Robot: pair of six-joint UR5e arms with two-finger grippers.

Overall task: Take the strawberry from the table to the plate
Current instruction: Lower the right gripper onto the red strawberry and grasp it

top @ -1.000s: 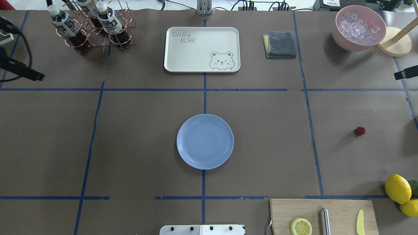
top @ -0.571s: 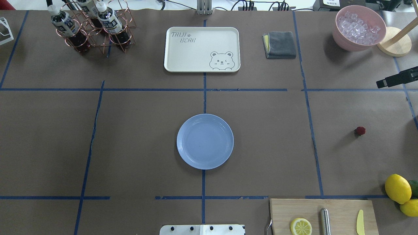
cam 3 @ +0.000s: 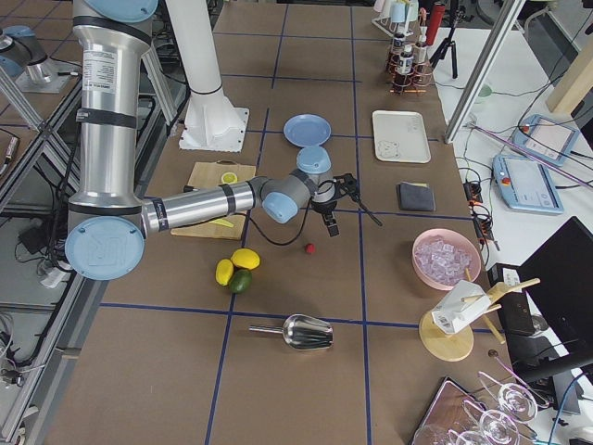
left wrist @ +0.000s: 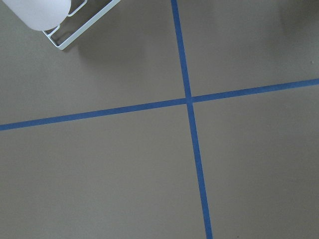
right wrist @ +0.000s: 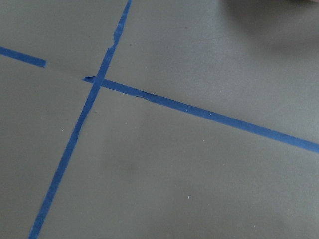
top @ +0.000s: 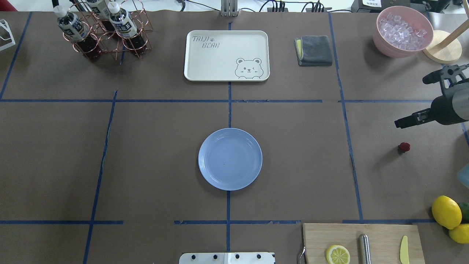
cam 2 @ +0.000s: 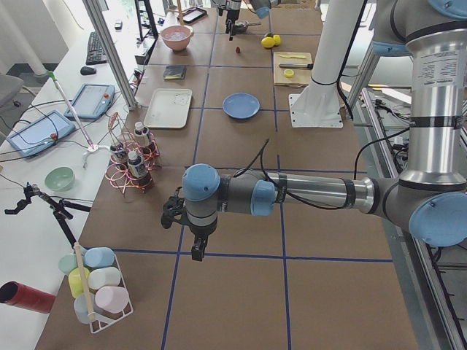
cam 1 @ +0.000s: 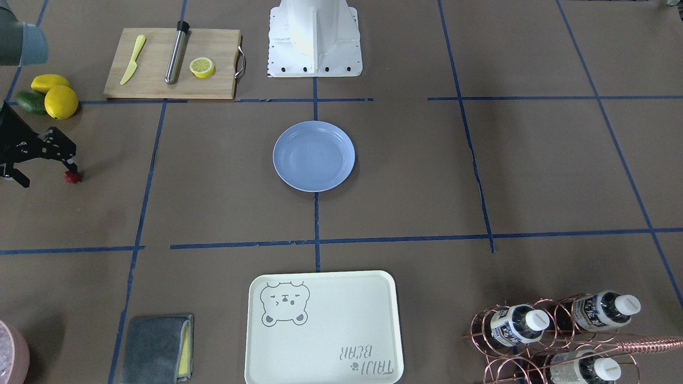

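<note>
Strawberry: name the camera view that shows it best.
Overhead exterior: the strawberry lies alone on bare table, nothing overlapping it. Exterior front-facing shows it at the left edge, crowded by the right gripper. Exterior right shows a small red dot, exterior left a far speck. The wrist views miss it.

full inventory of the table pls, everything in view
strawberry: 1, dark red, robot's right side
plate: 1, light blue, centre
table: 1, brown, blue tape grid
tray: 1, cream, far centre
cloth: 1, grey, right of tray
bowl: 1, pink, ice inside, far right
bottles: 3, dark, white caps, in copper rack far left
cutting board: 1, wood, near right; holds lemon slice, metal rod, yellow knife
lemons: 2, yellow, right of board, beside green fruit
right gripper: 1, black, open, near strawberry
left gripper: 1, black, far left end; open
</note>
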